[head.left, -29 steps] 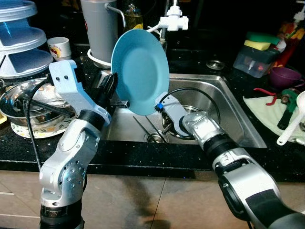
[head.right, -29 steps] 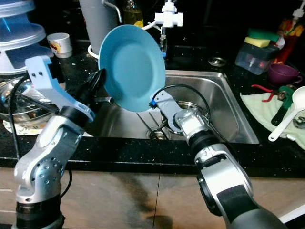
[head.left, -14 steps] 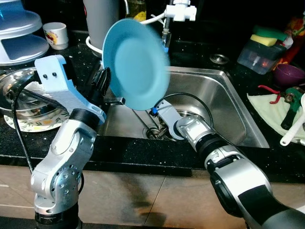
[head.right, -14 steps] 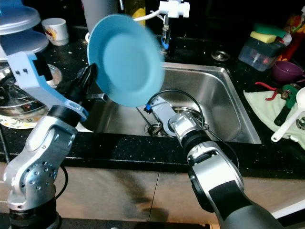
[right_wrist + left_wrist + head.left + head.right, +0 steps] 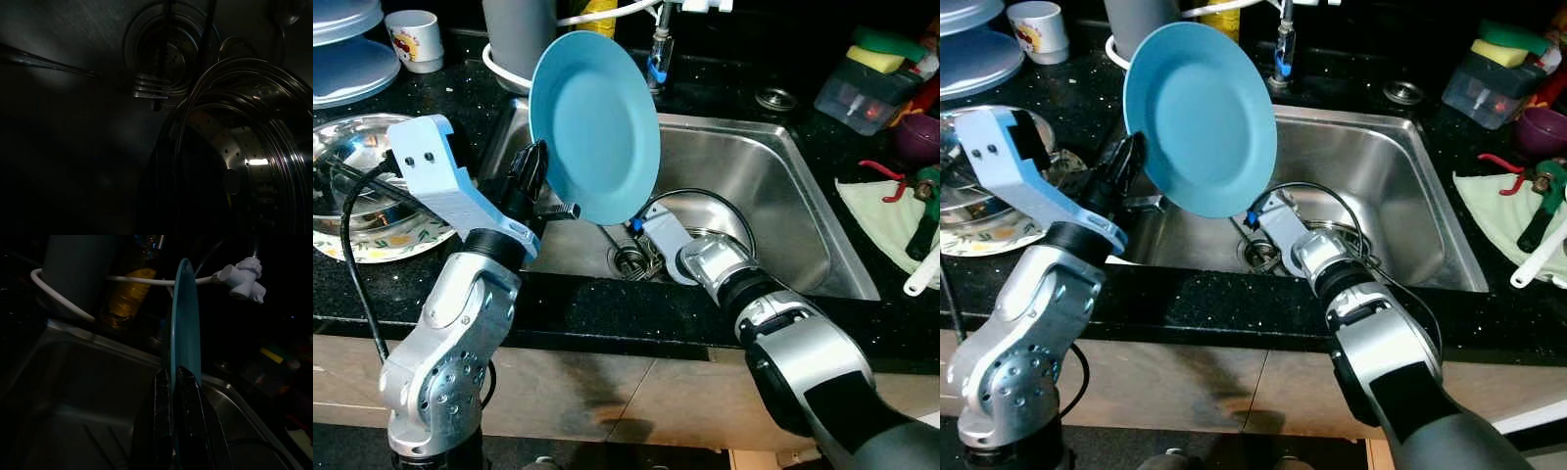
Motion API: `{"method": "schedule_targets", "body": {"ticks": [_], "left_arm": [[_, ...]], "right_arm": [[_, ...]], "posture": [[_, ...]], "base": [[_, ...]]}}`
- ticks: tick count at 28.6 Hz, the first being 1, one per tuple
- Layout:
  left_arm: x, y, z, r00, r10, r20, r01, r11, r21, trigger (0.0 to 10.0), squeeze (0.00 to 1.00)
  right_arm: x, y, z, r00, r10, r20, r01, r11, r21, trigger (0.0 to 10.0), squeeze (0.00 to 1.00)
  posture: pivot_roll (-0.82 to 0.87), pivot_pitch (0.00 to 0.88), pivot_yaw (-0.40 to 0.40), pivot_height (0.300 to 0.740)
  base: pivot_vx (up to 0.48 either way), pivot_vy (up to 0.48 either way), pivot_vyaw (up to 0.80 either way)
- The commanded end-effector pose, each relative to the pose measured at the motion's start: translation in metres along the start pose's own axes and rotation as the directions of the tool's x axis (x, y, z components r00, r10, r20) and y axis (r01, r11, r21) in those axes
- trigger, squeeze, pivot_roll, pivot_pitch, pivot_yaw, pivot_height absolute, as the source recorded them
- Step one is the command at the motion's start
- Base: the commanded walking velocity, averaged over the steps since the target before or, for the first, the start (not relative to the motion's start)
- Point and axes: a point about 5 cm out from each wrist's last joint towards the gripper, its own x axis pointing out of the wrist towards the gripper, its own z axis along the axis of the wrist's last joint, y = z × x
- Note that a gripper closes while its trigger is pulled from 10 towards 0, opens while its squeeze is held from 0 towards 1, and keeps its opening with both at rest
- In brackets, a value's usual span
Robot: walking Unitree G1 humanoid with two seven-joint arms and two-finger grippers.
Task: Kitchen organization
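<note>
A round blue plate [image 5: 595, 125] stands on edge in the air over the left side of the steel sink [image 5: 783, 186]. My left gripper [image 5: 534, 178] is shut on its lower left rim; in the left wrist view the two black fingers [image 5: 188, 396] clamp the thin edge of the plate [image 5: 186, 318]. My right arm reaches down into the sink, and my right gripper [image 5: 641, 250] is low by the drain, partly hidden under the plate. The right wrist view is dark, with a perforated steel strainer bowl [image 5: 244, 161], a fork [image 5: 146, 90] and the drain [image 5: 166, 54].
On the left counter a steel bowl [image 5: 352, 186] sits on a patterned plate, with a mug [image 5: 414, 34] and a grey jug [image 5: 519, 29] behind. The faucet [image 5: 661, 59] stands behind the sink. A sponge tub [image 5: 871, 98] and a cloth with utensils [image 5: 891, 215] are on the right.
The whole view has shifted as my head moved. My left gripper keeps hold of the blue plate, which swayed slightly leftward. My right gripper stays low in the sink.
</note>
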Motion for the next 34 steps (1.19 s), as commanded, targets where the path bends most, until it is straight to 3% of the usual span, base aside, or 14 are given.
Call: {"method": "schedule_targets", "body": {"ticks": [1, 2, 3, 7, 9, 10, 12, 19, 21, 23, 27, 32, 34], "left_arm": [[-0.002, -0.008, 0.000, 1.000, -0.028, -0.003, 0.028, 0.999, -0.022, 10.0, 0.00], [-0.003, -0.008, 0.000, 1.000, -0.028, -0.006, 0.028, 0.999, -0.023, 10.0, 0.00], [-0.003, -0.008, 0.000, 1.000, -0.028, -0.008, 0.028, 0.999, -0.024, 10.0, 0.00], [-0.003, -0.008, 0.000, 0.999, -0.034, -0.014, 0.033, 0.999, -0.026, 10.0, 0.00], [-0.003, -0.009, 0.000, 0.999, -0.037, -0.015, 0.037, 0.999, -0.027, 10.0, 0.00], [-0.003, -0.009, 0.000, 0.999, -0.040, -0.016, 0.039, 0.999, -0.027, 10.0, 0.00], [-0.002, -0.008, 0.000, 0.999, -0.047, -0.018, 0.047, 0.999, -0.028, 10.0, 0.00], [0.002, -0.009, -0.001, 0.997, -0.068, -0.023, 0.067, 0.997, -0.035, 10.0, 0.00], [0.005, -0.013, -0.002, 0.993, -0.110, -0.029, 0.108, 0.992, -0.059, 10.0, 0.00], [0.006, -0.012, -0.003, 0.993, -0.115, -0.030, 0.113, 0.992, -0.062, 10.0, 0.00], [0.006, -0.014, -0.001, 0.991, -0.135, -0.023, 0.133, 0.988, -0.074, 10.0, 0.00], [0.008, -0.012, -0.001, 0.990, -0.141, -0.022, 0.139, 0.988, -0.068, 10.0, 0.00], [0.010, -0.011, 0.002, 0.988, -0.153, -0.010, 0.152, 0.986, -0.070, 10.0, 0.00]], "right_arm": [[0.002, 0.001, -0.006, 1.000, -0.002, -0.019, 0.003, 0.999, 0.045, 10.0, 0.22], [0.002, 0.000, -0.006, 1.000, -0.008, -0.012, 0.009, 0.998, 0.067, 10.0, 0.83], [0.001, -0.001, -0.005, 1.000, -0.014, -0.007, 0.015, 0.997, 0.079, 10.0, 1.00], [0.000, -0.004, -0.002, 0.999, -0.033, 0.019, 0.031, 0.994, 0.107, 10.0, 1.00], [-0.001, -0.007, 0.000, 0.998, -0.046, 0.032, 0.042, 0.991, 0.127, 10.0, 0.97], [-0.003, -0.010, 0.002, 0.997, -0.060, 0.048, 0.052, 0.988, 0.143, 10.0, 0.00], [-0.012, -0.026, 0.015, 0.984, -0.115, 0.136, 0.086, 0.976, 0.202, 10.0, 0.00], [-0.029, -0.050, 0.027, 0.955, -0.185, 0.233, 0.118, 0.954, 0.275, 10.0, 0.00], [-0.053, -0.084, 0.030, 0.907, -0.265, 0.327, 0.134, 0.918, 0.372, 10.0, 0.00], [-0.055, -0.087, 0.029, 0.901, -0.275, 0.335, 0.136, 0.914, 0.384, 10.0, 0.00], [-0.065, -0.104, 0.017, 0.883, -0.286, 0.373, 0.101, 0.891, 0.443, 10.0, 0.00], [-0.071, -0.123, -0.006, 0.875, -0.345, 0.339, 0.155, 0.864, 0.478, 10.0, 0.00], [-0.077, -0.133, -0.019, 0.866, -0.351, 0.356, 0.095, 0.815, 0.571, 10.0, 0.00]], "posture": [[0.10, 0.152, -0.123, 0.740], [0.10, 0.152, -0.122, 0.740], [0.10, 0.152, -0.121, 0.740], [0.11, 0.150, -0.116, 0.740], [0.11, 0.150, -0.115, 0.740], [0.11, 0.150, -0.111, 0.740], [0.10, 0.144, -0.101, 0.740], [0.10, 0.134, -0.090, 0.740], [0.09, 0.114, -0.074, 0.740], [0.08, 0.108, -0.071, 0.740], [0.08, 0.095, -0.065, 0.740], [0.08, 0.072, -0.062, 0.740], [0.08, 0.056, -0.061, 0.740]], "base": [[0.000, 0.000, 0.00], [0.000, 0.000, 0.00], [0.000, 0.000, 0.00], [0.000, 0.000, 0.00], [0.000, 0.000, 0.00], [0.000, 0.000, 0.00], [0.000, 0.000, 0.00], [0.000, 0.000, 0.00], [0.000, 0.000, 0.00], [0.000, 0.000, 0.00], [0.000, 0.000, 0.00], [0.000, 0.000, 0.00], [0.000, 0.000, 0.00]]}}
